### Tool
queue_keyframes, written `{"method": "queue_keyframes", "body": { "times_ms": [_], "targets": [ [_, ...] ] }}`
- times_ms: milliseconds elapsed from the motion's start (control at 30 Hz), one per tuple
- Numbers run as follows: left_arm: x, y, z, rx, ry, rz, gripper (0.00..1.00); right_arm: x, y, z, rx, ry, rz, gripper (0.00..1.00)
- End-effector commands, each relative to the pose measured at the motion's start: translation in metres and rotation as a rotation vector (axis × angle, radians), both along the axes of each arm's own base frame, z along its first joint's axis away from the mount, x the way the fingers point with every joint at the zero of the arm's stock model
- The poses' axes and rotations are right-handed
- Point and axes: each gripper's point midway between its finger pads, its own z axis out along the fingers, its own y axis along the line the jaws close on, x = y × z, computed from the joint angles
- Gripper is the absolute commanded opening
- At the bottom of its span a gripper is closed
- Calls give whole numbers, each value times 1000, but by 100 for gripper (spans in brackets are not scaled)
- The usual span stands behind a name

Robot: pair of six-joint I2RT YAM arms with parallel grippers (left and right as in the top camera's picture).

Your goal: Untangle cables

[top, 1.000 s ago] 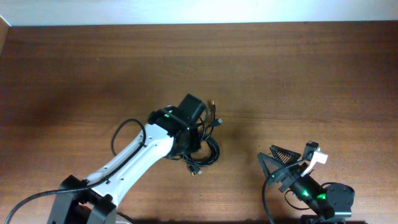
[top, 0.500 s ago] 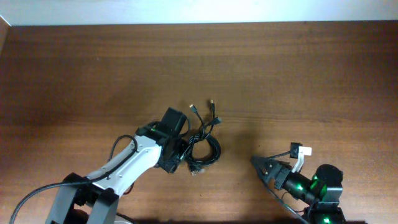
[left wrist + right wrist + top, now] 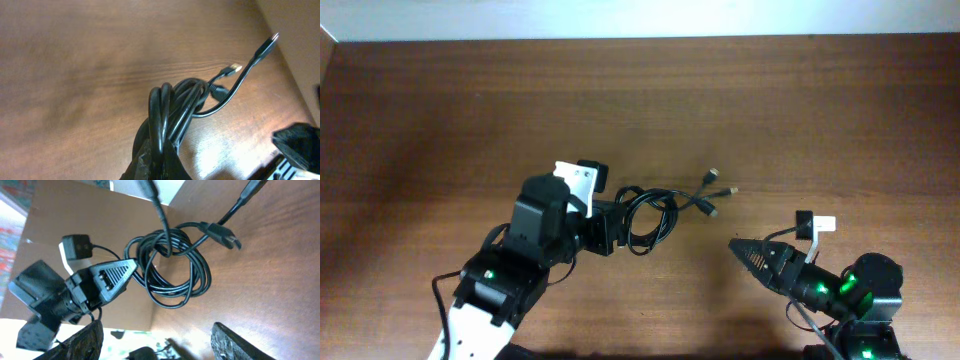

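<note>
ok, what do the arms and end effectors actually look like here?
Black-and-white left arm: black housing, white lower link, white bracket, green LED. Black right arm: green LEDs, small white tab. Left end effector and right end effector: black triangular ribbed fingers.

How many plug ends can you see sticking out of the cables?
3, all right of the cable bundle held by the left pincer: the far plug, the middle plug furthest right, the near plug. Others may hide inside the bundle.
</note>
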Motion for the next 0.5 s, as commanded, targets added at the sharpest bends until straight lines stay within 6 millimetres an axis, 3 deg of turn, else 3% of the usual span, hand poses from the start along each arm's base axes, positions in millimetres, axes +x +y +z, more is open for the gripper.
{"method": "queue_keyframes", "body": {
  "times_ms": [0, 67, 167, 233, 333, 400, 467],
  "targets": [
    [-19, -28, 45, -30, -254, -305, 0, -17, 22, 7, 57, 92, 95, 68],
    [-15, -31, 45, -24, -280, -326, 0, -27, 40, 14, 67, 81, 149, 67],
    [-20, -51, 50, -112, -280, -436, 0, -17, 57, 42, 141, 11, 44, 67],
    [-24, -57, 47, -140, -257, -476, 0, -6, 56, 53, 196, 7, -69, 67],
    [-54, -71, 64, -254, -285, -671, 0, 21, 43, 43, 211, 66, -269, 64],
    [-71, -75, 75, -322, -310, -777, 0, 40, 37, 23, 159, 106, -373, 55],
    [-89, -77, 84, -376, -350, -890, 0, 49, 42, 15, 141, 123, -380, 19]
  ]
}}
